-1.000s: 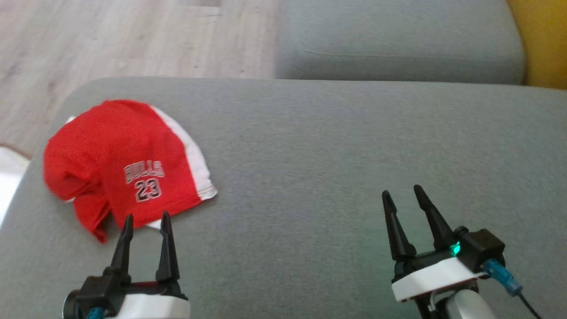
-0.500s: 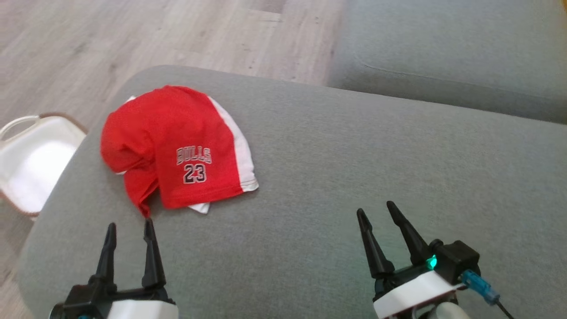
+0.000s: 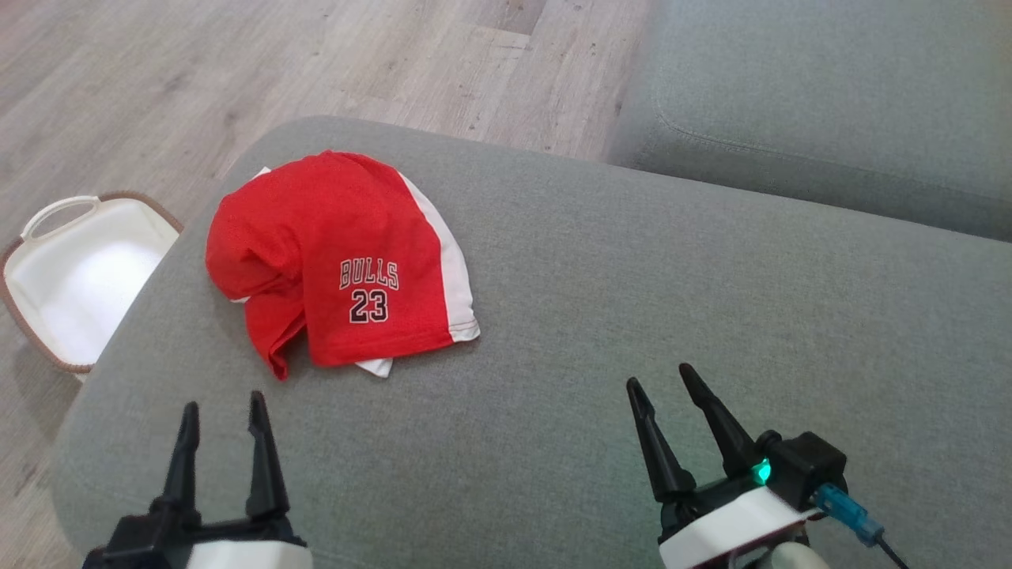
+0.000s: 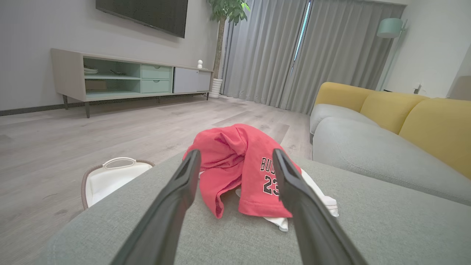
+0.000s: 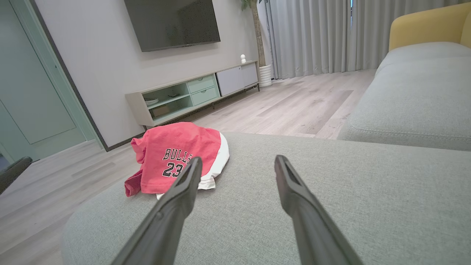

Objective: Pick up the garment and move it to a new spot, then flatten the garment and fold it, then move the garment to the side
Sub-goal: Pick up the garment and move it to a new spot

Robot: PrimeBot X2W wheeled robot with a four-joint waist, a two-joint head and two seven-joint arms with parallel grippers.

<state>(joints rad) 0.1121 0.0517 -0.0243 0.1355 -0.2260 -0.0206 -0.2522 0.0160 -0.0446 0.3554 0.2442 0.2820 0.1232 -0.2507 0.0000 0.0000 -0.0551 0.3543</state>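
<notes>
The garment [image 3: 340, 261] is a red pair of shorts with a white side stripe and "BULLS 23" printed on it, lying crumpled on the left part of the grey cushion [image 3: 632, 300]. The left wrist view shows the garment [image 4: 239, 165] just ahead of the fingers, and the right wrist view shows the garment [image 5: 176, 154] ahead to the left. My left gripper [image 3: 223, 407] hovers open in front of it, a short way off, holding nothing. My right gripper [image 3: 660, 381] stands open over bare cushion to the right.
A white basket [image 3: 71, 276] with a brown rim sits on the wooden floor [image 3: 237, 71] left of the cushion. A second grey seat [image 3: 830, 103] lies behind at the right. A TV cabinet [image 4: 128, 79] and yellow sofa back [image 4: 404, 114] stand farther off.
The head camera has swung left and down, bringing the basket into view. Both grippers stay open, and the garment lies unchanged on the cushion.
</notes>
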